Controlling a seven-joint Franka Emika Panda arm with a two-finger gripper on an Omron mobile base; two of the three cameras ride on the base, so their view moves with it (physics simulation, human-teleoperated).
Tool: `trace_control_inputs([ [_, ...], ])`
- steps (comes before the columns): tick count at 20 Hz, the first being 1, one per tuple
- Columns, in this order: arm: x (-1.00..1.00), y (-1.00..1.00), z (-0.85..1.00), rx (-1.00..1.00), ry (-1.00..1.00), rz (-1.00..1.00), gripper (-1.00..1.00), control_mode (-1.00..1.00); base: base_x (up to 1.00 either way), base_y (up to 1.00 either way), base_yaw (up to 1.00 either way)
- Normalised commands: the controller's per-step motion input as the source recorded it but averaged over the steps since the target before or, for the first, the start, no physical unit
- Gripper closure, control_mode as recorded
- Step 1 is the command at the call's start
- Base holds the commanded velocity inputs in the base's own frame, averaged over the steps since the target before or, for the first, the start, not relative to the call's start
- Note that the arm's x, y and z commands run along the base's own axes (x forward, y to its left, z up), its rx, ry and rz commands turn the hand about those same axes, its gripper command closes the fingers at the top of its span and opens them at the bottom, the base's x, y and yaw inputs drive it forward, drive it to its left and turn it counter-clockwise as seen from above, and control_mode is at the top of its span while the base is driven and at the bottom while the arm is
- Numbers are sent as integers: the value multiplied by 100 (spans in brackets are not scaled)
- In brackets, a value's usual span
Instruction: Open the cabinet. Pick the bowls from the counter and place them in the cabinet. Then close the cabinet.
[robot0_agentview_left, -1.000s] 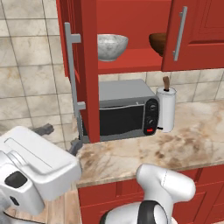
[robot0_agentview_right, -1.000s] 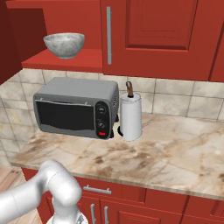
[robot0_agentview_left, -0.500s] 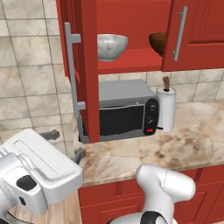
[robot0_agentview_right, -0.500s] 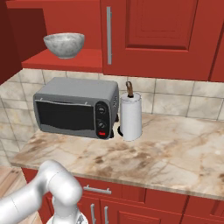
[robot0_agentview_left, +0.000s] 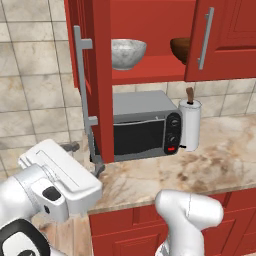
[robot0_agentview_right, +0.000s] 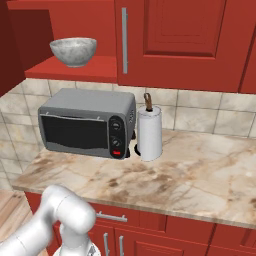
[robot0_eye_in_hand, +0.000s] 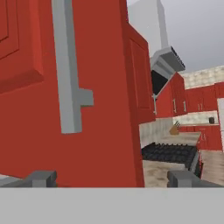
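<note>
The red wall cabinet (robot0_agentview_left: 150, 55) hangs above the marbled counter (robot0_agentview_right: 200, 175), its left door (robot0_agentview_left: 97, 75) swung out edge-on toward the near side and its right door (robot0_agentview_left: 225, 37) closed. On the red inner shelf, the speckled grey-white bowl (robot0_agentview_left: 128, 53) sits to the left, and the dark wood-look bowl (robot0_agentview_left: 181, 49) sits to its right, partly hidden behind the closed door. Below, on the counter, a grey microwave (robot0_agentview_right: 87, 122) stands against the tiled wall with a paper towel roll (robot0_agentview_right: 149, 132) just beside it on the right. The gripper (robot0_agentview_left: 85, 159) hovers near the open door's long grey bar handle (robot0_agentview_left: 84, 90), its fingers spread wide and holding nothing.
</note>
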Motion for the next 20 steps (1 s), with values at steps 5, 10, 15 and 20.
trace_control_inputs([
  [5, 23, -18, -14, 0, -20, 0, -100, -100, 0, 0, 0],
  [10, -28, -20, 0, 0, -28, 0, -100, -100, 0, 0, 0],
  [15, -11, -22, 0, 0, -15, -1, -100, -100, 0, 0, 0],
  [20, 41, -5, 6, 0, 0, -5, -100, -100, 0, 0, 0],
])
